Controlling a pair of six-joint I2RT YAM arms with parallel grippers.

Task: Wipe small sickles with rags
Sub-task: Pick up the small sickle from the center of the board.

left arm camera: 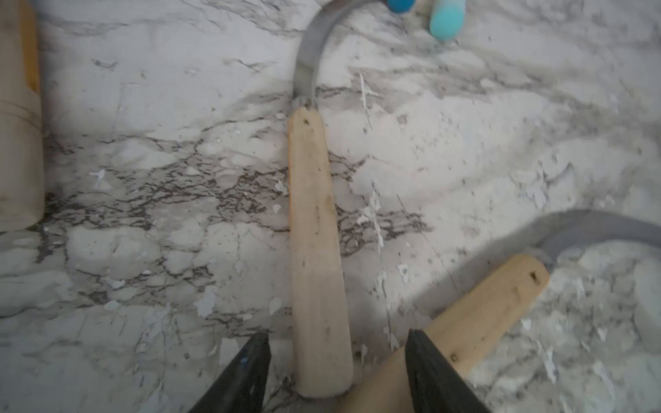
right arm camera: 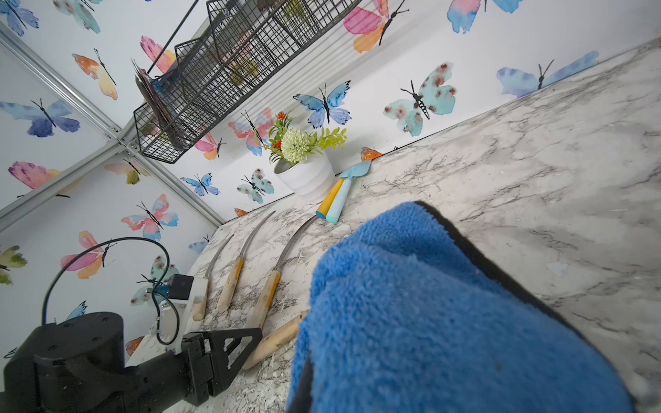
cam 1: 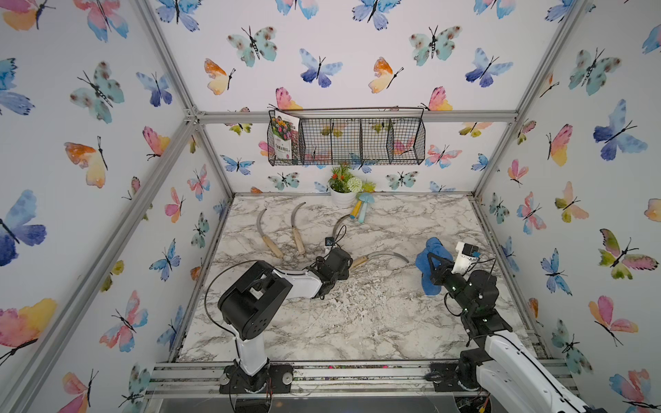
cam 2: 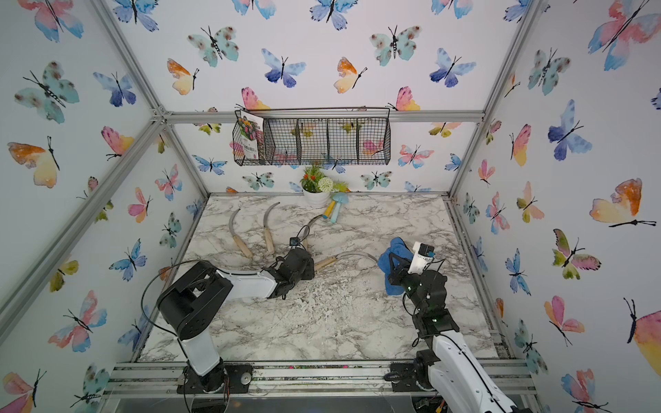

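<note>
Left wrist view: the left gripper [left arm camera: 338, 372] hangs low over a white-and-grey marble-patterned tabletop [left arm camera: 143, 178]. Its two black fingers [left arm camera: 246, 375] stand apart on either side of the butt of a pale wooden handle. Bare table shows between each finger and the wood, so the jaws are spread and grasp nothing. The handle belongs to a small sickle [left arm camera: 316, 232] with a thin curved grey metal blade. The blade arcs toward the stem ends of two mushroom-shaped toys [cam 1: 362, 212], one yellow and one light blue.

A second sickle [left arm camera: 493, 314] of the same make lies slantwise just beside it, its handle passing under one finger. In both top views this sickle sits between the two arms, its blade curving toward the right arm. A third sickle [cam 1: 272, 245] and a fourth sickle [cam 1: 298, 239] lie side by side nearer the left wall, blades pointing to the back.

The right gripper [cam 1: 430, 258] is clamped on a thick blue terry cloth [cam 1: 434, 246] with a black edge, near the table's right side. The cloth drapes over the fingers and fills the right wrist view's foreground. Whether its lower fold touches the table cannot be told.

At the back wall stands a white pot of artificial flowers [cam 1: 341, 200]. Above it hangs a black wire basket [cam 1: 357, 143], with a flower-printed packet [cam 1: 284, 137] in its left end compartment.
</note>
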